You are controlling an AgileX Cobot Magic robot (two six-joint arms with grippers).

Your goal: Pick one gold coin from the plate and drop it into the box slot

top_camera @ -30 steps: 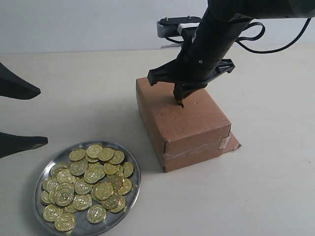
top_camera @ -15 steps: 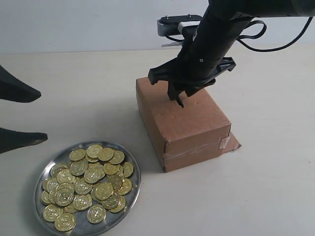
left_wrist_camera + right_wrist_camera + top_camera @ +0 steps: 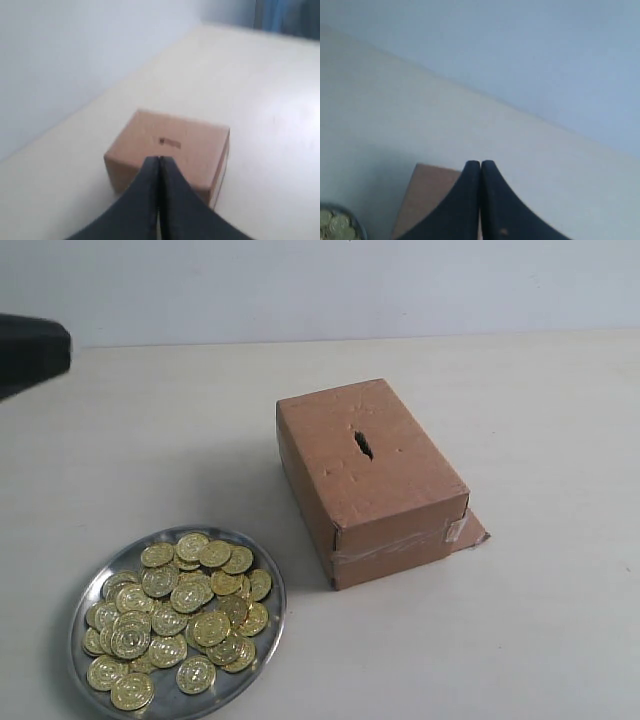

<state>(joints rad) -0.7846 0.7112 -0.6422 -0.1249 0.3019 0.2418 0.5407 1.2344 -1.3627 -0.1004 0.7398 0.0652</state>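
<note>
Beside the box [image 3: 380, 490], on the silver plate [image 3: 262, 665], gold coins [image 3: 185, 615] lie heaped and overlapping. Likely thin, stiff and slick, one is best pinched by its edges at the pile's fringe. Left gripper [image 3: 159, 162] and right gripper [image 3: 480, 165] are both clenched on nothing.

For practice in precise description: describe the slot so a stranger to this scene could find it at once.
In the exterior view, right of the coin-filled plate on the pale table, stands a brown cardboard box. In the middle of its top face lies the box slot, a short narrow cut. It alone is dark; the marks around it are only faint dents.
</note>
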